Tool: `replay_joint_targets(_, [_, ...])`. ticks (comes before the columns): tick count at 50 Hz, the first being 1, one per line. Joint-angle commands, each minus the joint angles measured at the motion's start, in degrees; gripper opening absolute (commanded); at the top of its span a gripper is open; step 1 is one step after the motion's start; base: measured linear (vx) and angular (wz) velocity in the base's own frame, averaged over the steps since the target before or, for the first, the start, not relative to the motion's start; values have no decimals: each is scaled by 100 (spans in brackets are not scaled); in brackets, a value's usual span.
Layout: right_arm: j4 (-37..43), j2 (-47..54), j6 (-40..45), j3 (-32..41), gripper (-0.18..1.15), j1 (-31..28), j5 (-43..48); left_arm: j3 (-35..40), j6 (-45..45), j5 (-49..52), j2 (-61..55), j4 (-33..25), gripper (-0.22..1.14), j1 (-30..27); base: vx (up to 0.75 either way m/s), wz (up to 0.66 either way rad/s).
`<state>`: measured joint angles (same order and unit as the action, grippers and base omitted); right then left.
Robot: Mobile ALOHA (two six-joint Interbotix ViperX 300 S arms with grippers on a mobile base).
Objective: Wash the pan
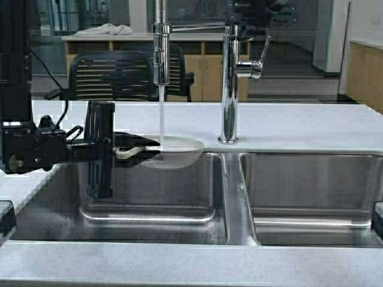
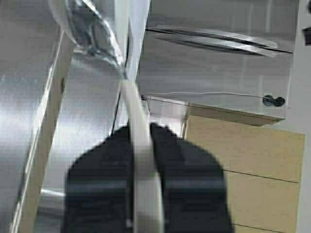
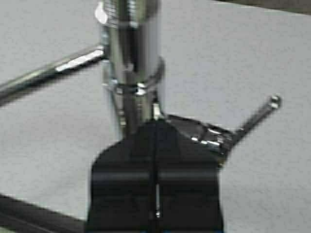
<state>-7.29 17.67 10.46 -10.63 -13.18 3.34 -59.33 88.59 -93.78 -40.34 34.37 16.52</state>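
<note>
A small, shallow, cream-white round frying pan hangs over the back of the left basin of a double stainless-steel sink, just below the far edge of the pale speckled counter. A thin stream of water drops from the chrome spray head straight into the pan's bowl near its handle side.

The left gripper reaches in from the counter's left edge and pinches the pan's short white handle between its black fingers; in the left wrist view the handle runs up between them to the wet, glinting pan.

The right gripper sits high at the tall chrome faucet column that rises from the counter behind the divider between the basins. Its black fingers are pressed together with only a hairline seam between them, right by the chrome lever jutting from the column.

Beyond the counter stand a dark mesh-backed chair and wooden cabinets.
</note>
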Motion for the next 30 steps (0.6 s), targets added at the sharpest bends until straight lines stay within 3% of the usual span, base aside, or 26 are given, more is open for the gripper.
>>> replay_joint_targets(1, [26, -413, 0, -176, 5, 404, 149, 44, -53, -167, 132, 26, 2, 18, 0, 0])
replay_joint_targets(15, [158, -193, 132, 202, 6, 1081, -352, 18, -62, -237, 132, 26, 2, 18, 0, 0])
replay_joint_targets(22, [158, 18, 114, -35, 6, 1020, 396, 18, -62, -237, 123, 18, 2, 18, 0, 0])
replay_joint_targets(30, [246, 501, 193, 510, 6, 861, -369, 18, -53, -237, 123, 18, 2, 18, 0, 0])
